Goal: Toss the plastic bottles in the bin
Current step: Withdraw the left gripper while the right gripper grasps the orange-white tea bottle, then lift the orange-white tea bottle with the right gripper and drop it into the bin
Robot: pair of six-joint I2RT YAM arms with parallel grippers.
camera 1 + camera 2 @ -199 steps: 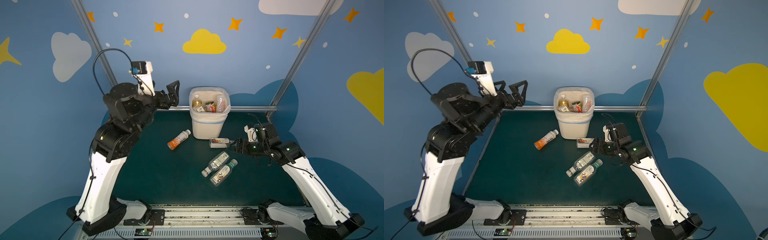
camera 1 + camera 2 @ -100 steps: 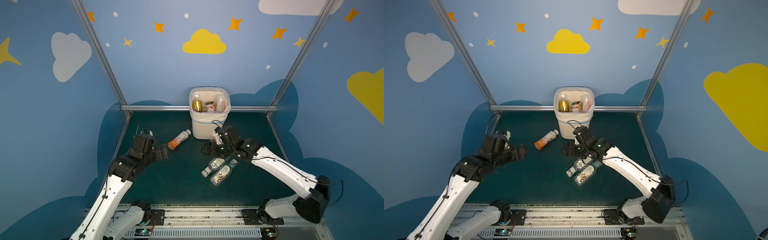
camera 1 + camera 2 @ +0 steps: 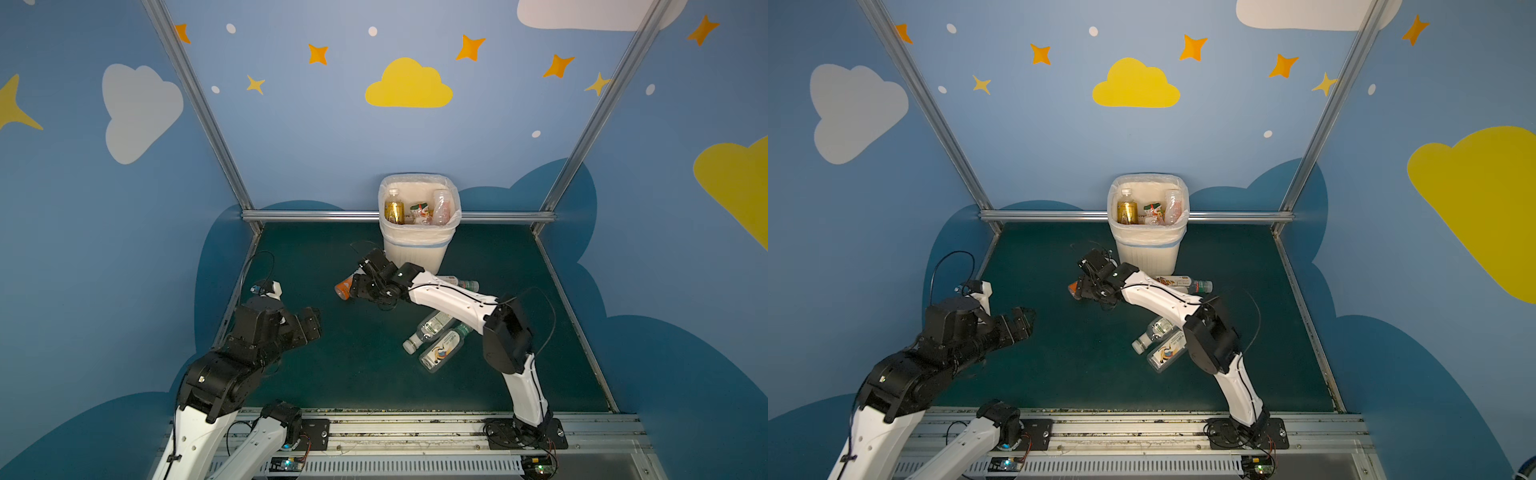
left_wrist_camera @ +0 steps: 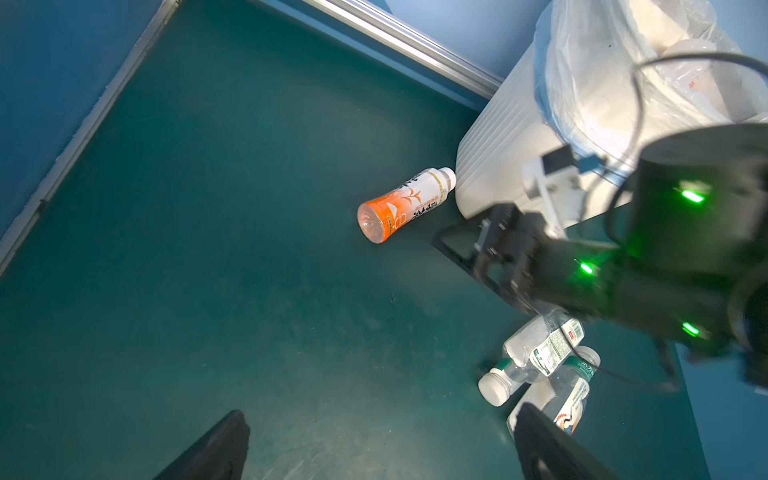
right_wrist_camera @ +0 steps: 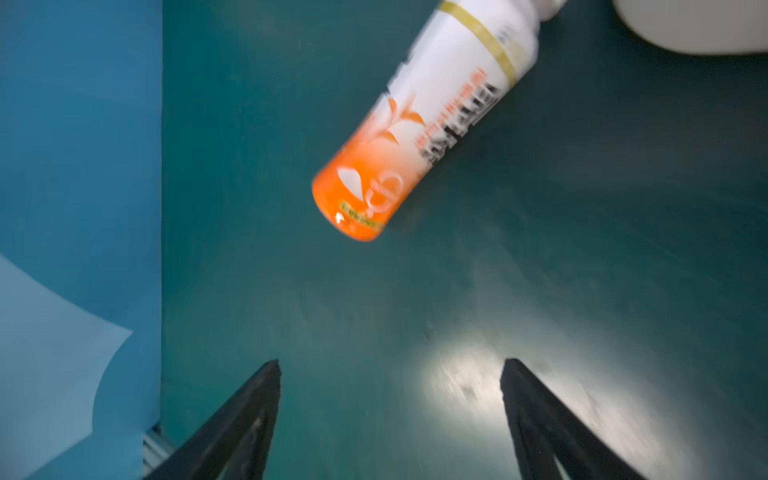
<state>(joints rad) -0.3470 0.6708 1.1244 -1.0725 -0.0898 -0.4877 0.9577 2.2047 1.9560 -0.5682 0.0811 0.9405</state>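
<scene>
The cream-white bin (image 3: 415,249) stands at the back of the mat and holds several plastic bottles (image 3: 394,210). An orange-and-white bottle (image 3: 343,286) (image 5: 424,120) lies on its side left of the bin's base. My right gripper (image 3: 358,286) (image 5: 390,365) hovers just short of its orange end, open and empty. A red-labelled bottle with a green cap (image 3: 461,284) lies by the bin's base. Two clear bottles (image 3: 430,328) (image 3: 442,351) lie side by side under the right arm. My left gripper (image 3: 311,324) (image 4: 382,415) is open and empty over the mat at front left.
Aluminium rails (image 3: 316,216) border the dark green mat (image 3: 353,374) at the back and sides, with blue walls behind. The right forearm (image 3: 449,299) stretches across the mat's middle above the clear bottles. A rail with the arm bases (image 3: 399,432) runs along the front.
The right arm swung from the right side across to the orange bottle, its jaws widening. The left arm came down from high at the back left to low over the front-left mat.
</scene>
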